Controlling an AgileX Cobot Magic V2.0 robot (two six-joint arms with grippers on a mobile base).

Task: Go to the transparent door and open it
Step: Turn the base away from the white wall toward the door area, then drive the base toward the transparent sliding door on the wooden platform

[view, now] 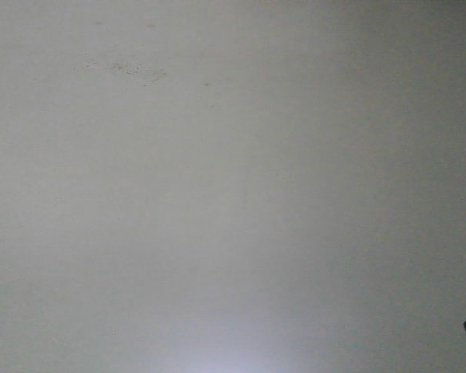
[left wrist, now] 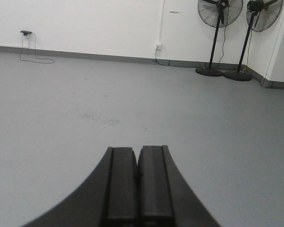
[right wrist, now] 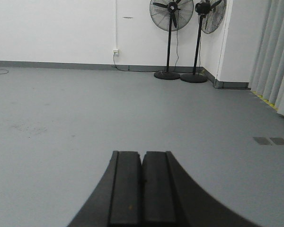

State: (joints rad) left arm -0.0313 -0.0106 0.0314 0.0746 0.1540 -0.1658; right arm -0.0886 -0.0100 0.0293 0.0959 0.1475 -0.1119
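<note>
Matt black, flat-faced left fingers (left wrist: 122, 184) and right fingers (right wrist: 125, 187) are each clenched pad to pad on nothing above a smooth, dull grey floor (left wrist: 61, 118); two black wire-caged pedestal fans (right wrist: 171, 14) stand far beyond them at a white wall (right wrist: 52, 28). The transparent door lies in no view; presumably stiff, heavy, slick and breakable, it is best taken by a handle or frame edge.

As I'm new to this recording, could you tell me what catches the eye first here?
Two black pedestal fans stand in the far corner against the white wall. The left gripper and right gripper, both shut, fill the foreground of their wrist views. No transparent door is in view.
</note>
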